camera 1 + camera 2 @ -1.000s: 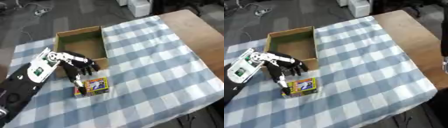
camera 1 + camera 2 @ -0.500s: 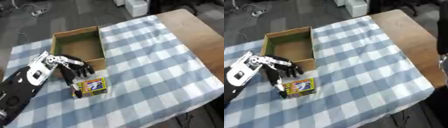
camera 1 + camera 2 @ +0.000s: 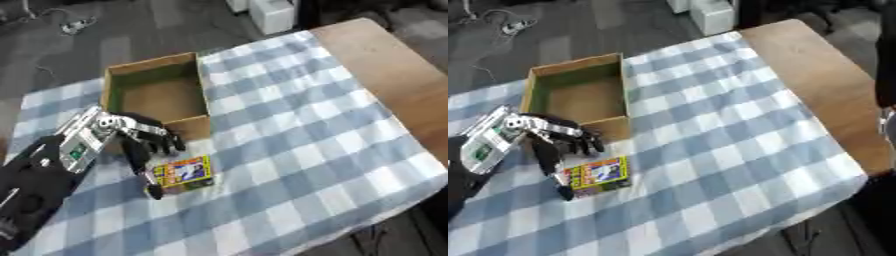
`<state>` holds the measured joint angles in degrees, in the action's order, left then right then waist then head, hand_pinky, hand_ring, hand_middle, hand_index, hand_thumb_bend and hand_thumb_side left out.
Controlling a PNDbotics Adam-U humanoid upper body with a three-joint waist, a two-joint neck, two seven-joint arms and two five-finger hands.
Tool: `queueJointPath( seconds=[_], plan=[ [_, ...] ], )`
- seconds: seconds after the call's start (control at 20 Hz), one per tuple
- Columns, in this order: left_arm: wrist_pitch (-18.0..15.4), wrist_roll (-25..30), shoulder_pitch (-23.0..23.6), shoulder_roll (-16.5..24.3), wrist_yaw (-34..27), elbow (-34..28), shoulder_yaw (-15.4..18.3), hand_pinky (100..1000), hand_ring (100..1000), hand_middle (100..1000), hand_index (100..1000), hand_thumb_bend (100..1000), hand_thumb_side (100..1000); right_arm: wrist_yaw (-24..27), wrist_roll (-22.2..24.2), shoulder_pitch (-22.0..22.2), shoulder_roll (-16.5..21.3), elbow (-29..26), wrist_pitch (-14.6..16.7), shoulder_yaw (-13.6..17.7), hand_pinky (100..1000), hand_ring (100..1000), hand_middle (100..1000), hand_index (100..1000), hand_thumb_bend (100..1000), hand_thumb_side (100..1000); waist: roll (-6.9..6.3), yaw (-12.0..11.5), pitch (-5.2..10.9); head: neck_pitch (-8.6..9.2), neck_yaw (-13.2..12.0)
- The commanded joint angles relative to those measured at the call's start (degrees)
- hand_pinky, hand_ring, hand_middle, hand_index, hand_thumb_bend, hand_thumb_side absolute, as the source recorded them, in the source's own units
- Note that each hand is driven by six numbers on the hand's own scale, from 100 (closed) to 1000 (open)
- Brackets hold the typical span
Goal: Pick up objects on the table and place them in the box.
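The left hand is reaching in from the lower left of the frame. Its black fingers are spread and only partly bent, grasping nothing. One long finger is extending down along the left edge of the small flat yellow packet with a colourful printed face; whether it is touching that edge cannot be told. The packet is lying flat on the blue-and-white checked tablecloth covering the table, at lower centre-left of the frame, just below the near wall of the open brown cardboard box. The box is sitting at upper left, and nothing is visible inside it. The right hand is partly appearing at the right edge of the right eye view.

Judged step: lowering the open hand around the packet to grasp it; the transfer to the box is not yet done.

Risks from this position:
- The packet is thin and lying flat, so closing fingers may slide it across the cloth instead of getting under it.
- Fingers dragging may bunch the cloth.
- The knuckles are working close to the box wall, so a lift may knock or shift the box.
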<state>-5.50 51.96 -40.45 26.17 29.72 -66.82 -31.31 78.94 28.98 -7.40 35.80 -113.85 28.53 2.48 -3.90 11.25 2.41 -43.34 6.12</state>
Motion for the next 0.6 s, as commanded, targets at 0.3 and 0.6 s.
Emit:
queueJointPath(
  seconds=[0.3,0.6],
  plan=[
    [-4.71,0.00,-1.58,0.73,6.63,-2.90,-0.13,827,867,902,951,1000,337,0.32,-0.29,-0.75,1.47,-0.74,0.05,0.60,361,310,349,568,100,1000,0.27,0.21,0.61,0.59,1.09],
    [-5.60,0.00,-1.67,0.28,8.67,-2.17,0.05,817,862,897,945,1000,354,0.39,-0.35,-0.77,1.50,-0.74,0.00,0.63,362,310,349,568,100,1000,0.28,0.26,0.66,0.70,1.25]
  ],
)
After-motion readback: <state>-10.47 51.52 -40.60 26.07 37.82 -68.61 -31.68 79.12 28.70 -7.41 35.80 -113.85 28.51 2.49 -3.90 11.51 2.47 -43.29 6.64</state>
